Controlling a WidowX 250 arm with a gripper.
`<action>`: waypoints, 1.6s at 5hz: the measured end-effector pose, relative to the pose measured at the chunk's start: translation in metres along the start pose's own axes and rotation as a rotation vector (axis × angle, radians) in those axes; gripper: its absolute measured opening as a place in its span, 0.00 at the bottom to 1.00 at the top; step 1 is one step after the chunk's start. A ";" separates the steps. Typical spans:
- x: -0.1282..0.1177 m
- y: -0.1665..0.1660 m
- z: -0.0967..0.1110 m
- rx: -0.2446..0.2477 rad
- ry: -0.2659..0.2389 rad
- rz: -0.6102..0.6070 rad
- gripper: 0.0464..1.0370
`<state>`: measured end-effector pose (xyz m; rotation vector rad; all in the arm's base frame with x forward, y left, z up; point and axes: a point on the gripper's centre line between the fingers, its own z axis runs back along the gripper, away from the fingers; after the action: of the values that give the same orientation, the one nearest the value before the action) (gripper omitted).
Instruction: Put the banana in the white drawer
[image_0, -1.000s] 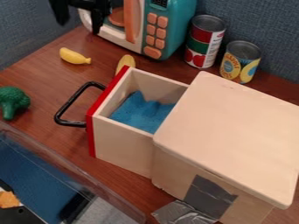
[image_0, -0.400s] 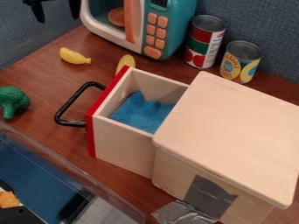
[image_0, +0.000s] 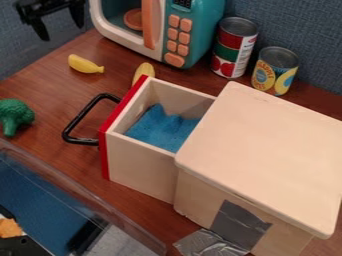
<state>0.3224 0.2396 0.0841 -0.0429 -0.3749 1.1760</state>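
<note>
Yellow banana (image_0: 85, 64) out there on the wooden tabletop (image_0: 50, 87), lying on its side, near the microwave (image_0: 208, 31) and well apart from the drawer (image_0: 139, 165)! Up at the top left, the black hand (image_0: 62, 32) hangs above it all, fingers spread, nothing between them. And look at that drawer: pale walls, red front, black handle (image_0: 81, 117), standing open from its box (image_0: 267, 155) with a soft blue lining (image_0: 163, 131) inside! Just behind the red front, a second yellow piece (image_0: 143, 71) peeks out, partly hidden. Over at the back, two cans (image_0: 234, 47) stand upright side by side, right of the microwave. Green broccoli (image_0: 15, 114) holds the left edge, and below it sits a clear-walled bin (image_0: 73, 186) with blue showing within. Grey tape (image_0: 240, 222) covers a lower patch of the box, and there's a crumpled strip (image_0: 207, 244) beside it!
</note>
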 end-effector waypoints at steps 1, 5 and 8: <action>-0.002 -0.001 -0.012 -0.028 0.020 0.049 0.96; -0.010 0.009 -0.070 0.065 0.118 0.139 0.92; -0.025 -0.002 -0.069 0.124 0.135 -0.068 0.34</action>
<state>0.3373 0.2276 0.0131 -0.0020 -0.1830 1.1203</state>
